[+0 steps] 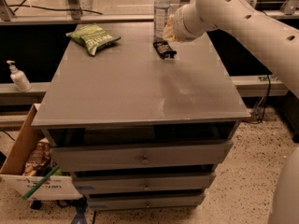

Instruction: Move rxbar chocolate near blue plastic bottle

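Observation:
The rxbar chocolate (164,49), a small black bar, lies flat on the grey cabinet top (140,87) near its far edge. The blue plastic bottle (161,8), clear with a white cap, stands upright just behind the bar, almost touching it. My gripper (168,30) hangs just above and slightly behind the bar, to the right of the bottle's base. It is mostly hidden by the white wrist of my arm (233,17), which reaches in from the upper right.
A green chip bag (93,37) lies at the far left of the cabinet top. A white pump bottle (18,76) stands on a ledge at the left. A cardboard box (32,171) of items sits on the floor at lower left. Drawers front the cabinet.

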Controlling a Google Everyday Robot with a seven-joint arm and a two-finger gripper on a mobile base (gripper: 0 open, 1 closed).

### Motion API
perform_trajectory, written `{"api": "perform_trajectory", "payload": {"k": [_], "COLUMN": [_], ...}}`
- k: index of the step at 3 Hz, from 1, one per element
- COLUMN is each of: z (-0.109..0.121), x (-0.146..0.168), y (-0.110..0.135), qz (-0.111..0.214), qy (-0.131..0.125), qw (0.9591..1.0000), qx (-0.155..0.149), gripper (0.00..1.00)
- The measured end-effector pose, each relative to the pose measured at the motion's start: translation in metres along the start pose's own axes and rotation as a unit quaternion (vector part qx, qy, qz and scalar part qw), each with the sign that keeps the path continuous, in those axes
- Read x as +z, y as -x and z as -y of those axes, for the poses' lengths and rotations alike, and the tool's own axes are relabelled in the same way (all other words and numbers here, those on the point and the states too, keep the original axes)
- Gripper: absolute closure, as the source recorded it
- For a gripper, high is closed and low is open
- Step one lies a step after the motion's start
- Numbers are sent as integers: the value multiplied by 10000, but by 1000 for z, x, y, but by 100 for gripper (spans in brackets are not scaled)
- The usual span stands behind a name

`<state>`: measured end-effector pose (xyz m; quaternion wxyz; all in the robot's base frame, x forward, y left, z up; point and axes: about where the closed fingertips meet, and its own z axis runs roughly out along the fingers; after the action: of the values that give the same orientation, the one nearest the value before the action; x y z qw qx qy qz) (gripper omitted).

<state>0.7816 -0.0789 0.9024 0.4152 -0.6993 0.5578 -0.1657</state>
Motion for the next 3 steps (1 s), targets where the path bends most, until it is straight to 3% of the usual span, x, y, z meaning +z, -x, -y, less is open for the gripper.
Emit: {"api": "perform_trajectory", "payload": {"k": [1, 2, 3], "z": [-5, -1, 12], "x": [-3, -10, -26], "y": [-15, -50, -85], "qz": [-143, -365, -635], "qy": [-18, -197, -486], "qw": [9999, 9991, 9967], "qx": [22, 68, 109], "gripper": [40, 16, 0]}}
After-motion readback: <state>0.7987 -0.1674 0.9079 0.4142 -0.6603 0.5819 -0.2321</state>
